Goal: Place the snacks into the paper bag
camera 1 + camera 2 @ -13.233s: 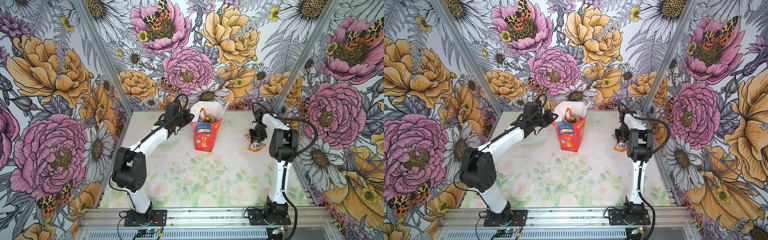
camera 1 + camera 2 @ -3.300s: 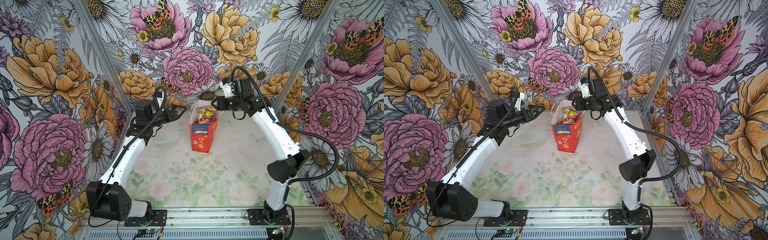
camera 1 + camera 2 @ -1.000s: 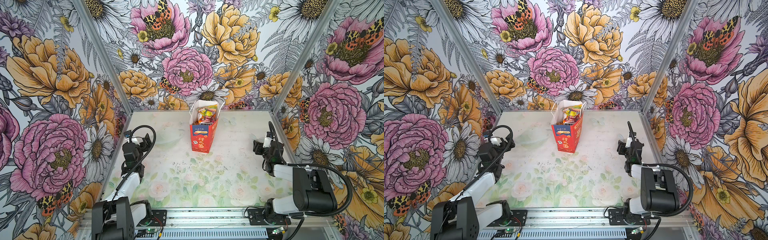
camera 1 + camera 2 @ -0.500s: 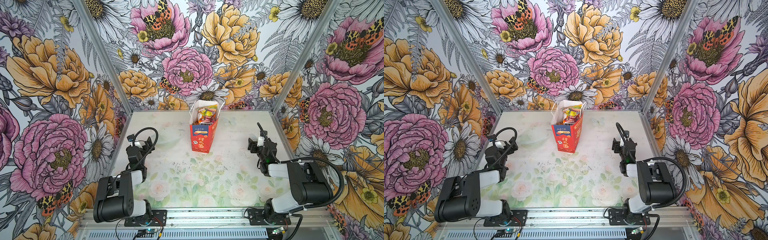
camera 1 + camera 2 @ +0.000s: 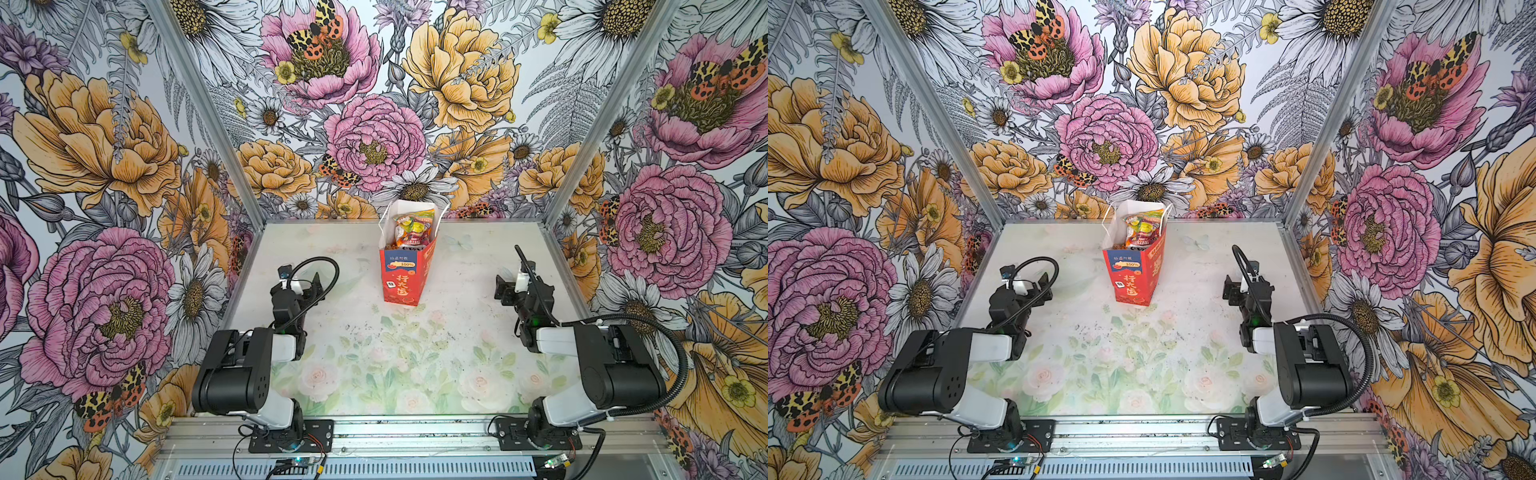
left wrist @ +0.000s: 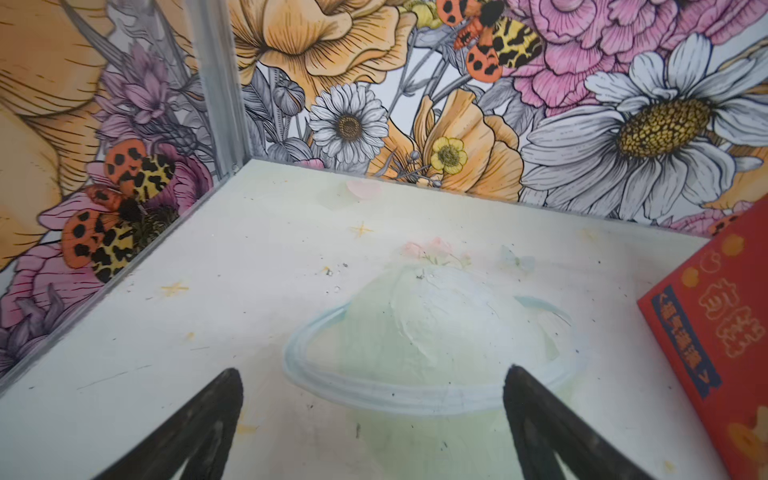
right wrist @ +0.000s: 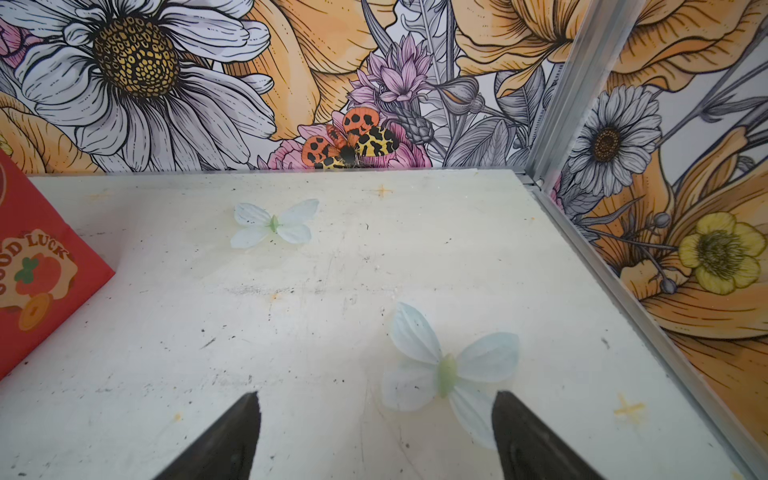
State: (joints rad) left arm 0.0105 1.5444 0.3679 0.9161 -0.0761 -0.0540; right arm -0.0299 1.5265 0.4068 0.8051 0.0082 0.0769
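Centrally, paper bag (image 5: pixel 401 278), snacks (image 5: pixel 413 230) inside, floral walls (image 5: pixel 374 137)

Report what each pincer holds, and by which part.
Nothing is held. The left pincer and the right pincer both stand open and empty above the table; the snacks sit in the paper bag.

Both arms are folded low over their bases at the near edge, the left arm (image 5: pixel 249 361) on the left and the right arm (image 5: pixel 602 357) on the right, each with its forearm reaching toward the far side. The left gripper (image 6: pixel 372 374) points far and slightly inward, its dark fingers (image 6: pixel 199 428) spread wide with nothing between them. The right gripper (image 7: pixel 374 398) mirrors that pose, jaws likewise parted and holding nothing.
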